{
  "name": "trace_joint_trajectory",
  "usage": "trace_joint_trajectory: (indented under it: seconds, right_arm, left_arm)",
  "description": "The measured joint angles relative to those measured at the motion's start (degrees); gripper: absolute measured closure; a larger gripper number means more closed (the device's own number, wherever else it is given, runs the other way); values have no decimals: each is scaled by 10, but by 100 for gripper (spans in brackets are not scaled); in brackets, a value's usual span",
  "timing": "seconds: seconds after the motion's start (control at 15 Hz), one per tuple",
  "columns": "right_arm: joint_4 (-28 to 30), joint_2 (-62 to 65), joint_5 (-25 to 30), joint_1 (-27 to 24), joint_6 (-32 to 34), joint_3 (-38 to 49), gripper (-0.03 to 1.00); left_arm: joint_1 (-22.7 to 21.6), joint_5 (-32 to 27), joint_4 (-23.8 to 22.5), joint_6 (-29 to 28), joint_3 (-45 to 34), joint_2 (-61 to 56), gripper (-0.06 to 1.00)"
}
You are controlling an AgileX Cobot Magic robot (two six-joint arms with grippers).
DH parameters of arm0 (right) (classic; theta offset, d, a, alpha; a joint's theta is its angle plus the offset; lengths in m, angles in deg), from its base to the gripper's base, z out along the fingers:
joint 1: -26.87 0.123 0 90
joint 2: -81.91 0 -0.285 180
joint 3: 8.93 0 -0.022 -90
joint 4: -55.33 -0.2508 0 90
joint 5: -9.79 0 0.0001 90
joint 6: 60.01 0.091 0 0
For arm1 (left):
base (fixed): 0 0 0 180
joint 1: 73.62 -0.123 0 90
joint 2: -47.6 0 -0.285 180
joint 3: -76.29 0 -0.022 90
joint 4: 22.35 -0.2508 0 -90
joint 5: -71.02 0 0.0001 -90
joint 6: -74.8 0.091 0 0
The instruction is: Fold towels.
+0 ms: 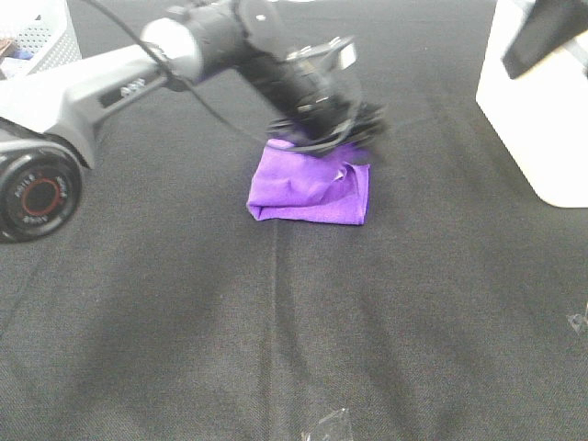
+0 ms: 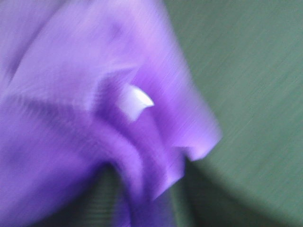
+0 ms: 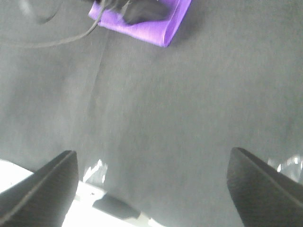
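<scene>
The purple towel [image 1: 308, 193] lies folded into a small, rumpled rectangle on the black cloth table [image 1: 276, 331]. My left gripper [image 1: 323, 129] is blurred and sits right over the towel's far edge. The left wrist view is filled by blurred purple cloth [image 2: 71, 118] with its small white tag [image 2: 134, 101]; no fingers show there, but the jaws are opening, not holding it. My right gripper [image 3: 151, 189] is open and empty, far from the towel [image 3: 142, 26], over bare table.
A white box [image 1: 542, 110] stands at the right edge. A white basket [image 1: 41, 37] sits at the far left corner. Small clear scraps [image 1: 326, 424] lie near the front edge. A seam runs down the table's middle.
</scene>
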Motion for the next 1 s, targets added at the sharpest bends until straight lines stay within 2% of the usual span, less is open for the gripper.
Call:
trace_joint_trajectory:
  seconds: [0.13, 0.33, 0.53, 0.67, 0.8, 0.87, 1.0]
  right_arm:
    - [1, 29, 1, 0, -1, 30, 15]
    - [1, 44, 1, 0, -2, 41, 15]
    - [1, 46, 1, 0, -3, 41, 15]
    - [1, 46, 1, 0, -4, 41, 15]
    - [1, 46, 1, 0, -5, 41, 15]
    - [-1, 46, 1, 0, -5, 41, 15]
    - [-14, 46, 1, 0, -6, 41, 15]
  left_arm:
    - [5, 12, 41, 23, 0, 0, 18]
    - [2, 9, 68, 54, 0, -7, 18]
    - [-1, 3, 69, 107, 13, -34, 18]
    - [-9, -18, 1, 116, 30, -66, 18]
    - [-22, -45, -107, 64, 40, -87, 18]
    - [-30, -65, -145, 34, 41, -88, 18]
    - [-56, -100, -152, -2, 41, -62, 18]
